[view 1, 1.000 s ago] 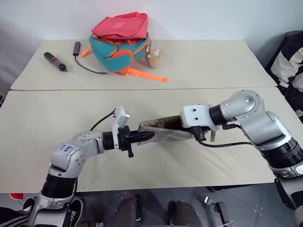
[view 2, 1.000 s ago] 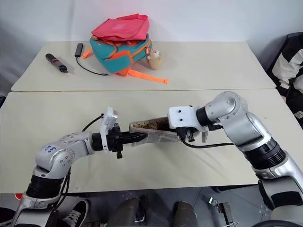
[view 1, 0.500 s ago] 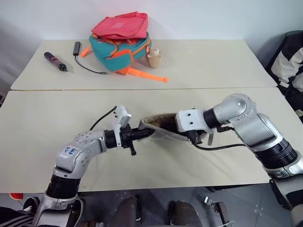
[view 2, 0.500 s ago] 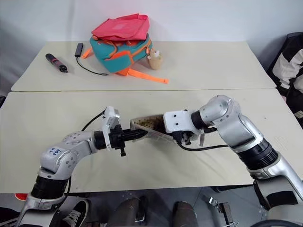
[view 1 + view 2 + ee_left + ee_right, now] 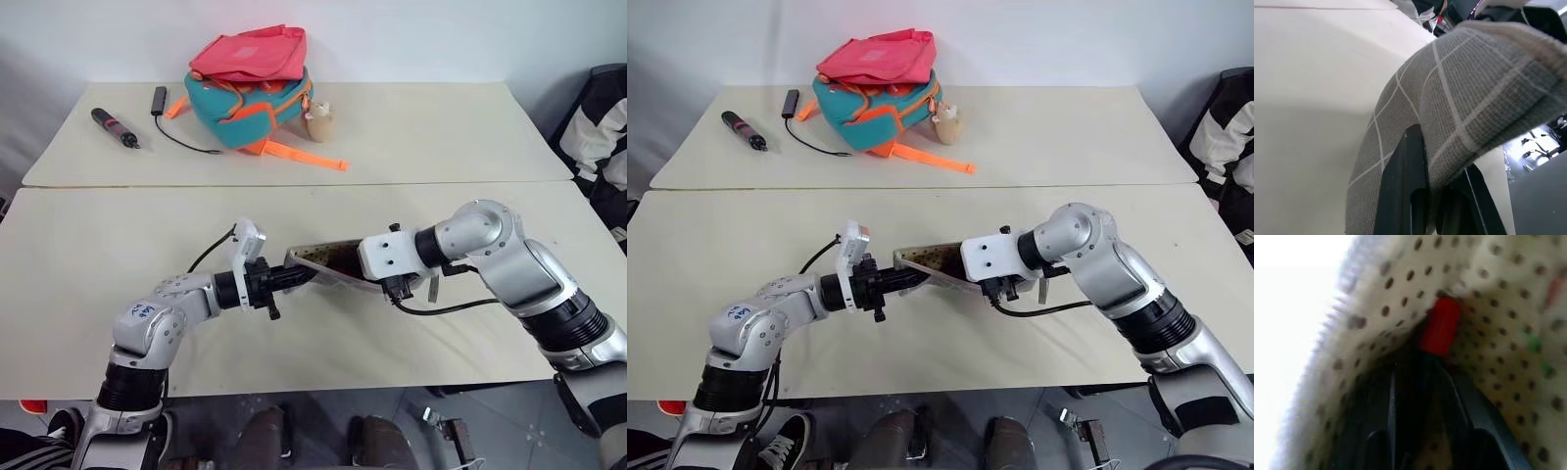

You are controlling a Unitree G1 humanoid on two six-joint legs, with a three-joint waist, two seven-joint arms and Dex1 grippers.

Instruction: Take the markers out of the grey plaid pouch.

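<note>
two cream tables stood end to end under a pale wall, the far one carrying a teal and orange backpack and a dark pen-like tool, both well apart from the work. above the near table the grey plaid pouch hung between the two arms, its long axis running left to right across the view, tilted slightly, with its open mouth and dotted lining turned up and towards the right arm. the left gripper was clenched on the pouch's left end, its black fingers pinching the plaid cloth from outside. the right gripper reached down into the mouth from the right end, fingers part way apart, with the red marker's dark barrel between them. just ahead of its fingertips the red marker stuck out, touching the lining; it seemed to lie along the pouch's length with its butt end facing the gripper, though the blur made that uncertain. a green smudge beside it was probably the light green marker. by my reading the right arm was the nearer one, and its fingers had already closed on the red marker.
</note>
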